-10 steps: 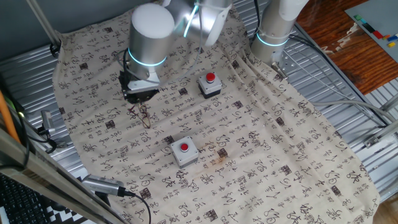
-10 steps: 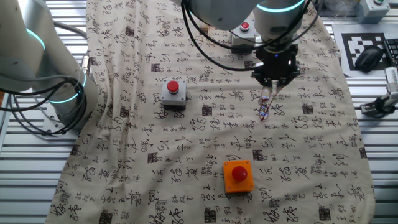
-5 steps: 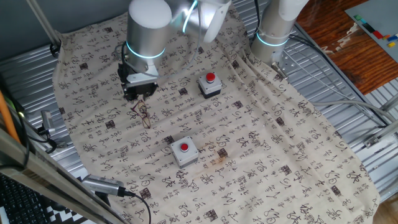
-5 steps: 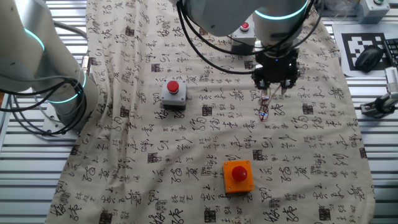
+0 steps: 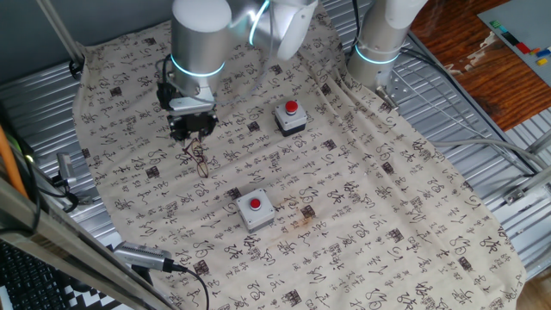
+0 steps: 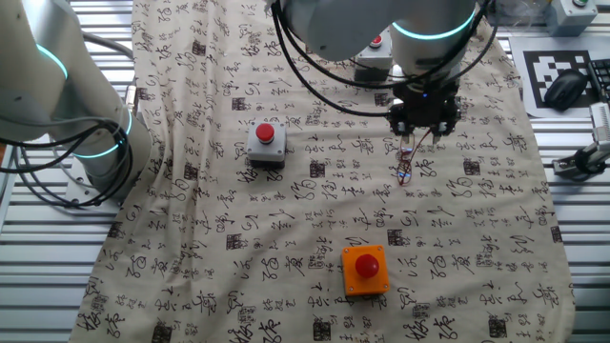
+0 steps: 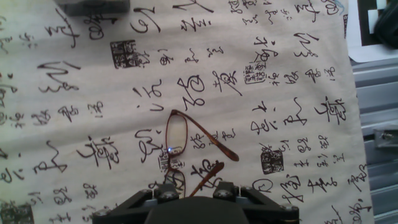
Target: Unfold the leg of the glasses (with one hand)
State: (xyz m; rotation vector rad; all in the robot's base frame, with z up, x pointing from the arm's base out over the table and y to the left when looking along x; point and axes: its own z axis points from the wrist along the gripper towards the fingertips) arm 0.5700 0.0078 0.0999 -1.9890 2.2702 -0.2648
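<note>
The gripper (image 5: 192,131) hangs over the printed cloth (image 5: 362,215) near its far left part in one fixed view, just above one end of the glasses (image 5: 199,158). In the hand view only the base of the gripper (image 7: 193,198) shows at the bottom edge; the fingertips themselves are out of the picture, so I cannot tell whether it is released or clenched, and nothing seems to be held in it. The glasses (image 7: 186,152) lie flat on the cloth directly ahead of the fingers, with one lens plain to see and the other close under the gripper housing. One leg (image 7: 211,142) stands swung away from the frame at an angle, and a second leg (image 7: 203,178) also points out from the near end, so as a judgement the unfolding looks partly or mostly done; whether either leg is fully open is hard to say from here. In the other fixed view the glasses (image 6: 406,164) lie just below the gripper (image 6: 423,133), well apart from the grey button box (image 6: 266,143) and the orange button box (image 6: 366,270).
</note>
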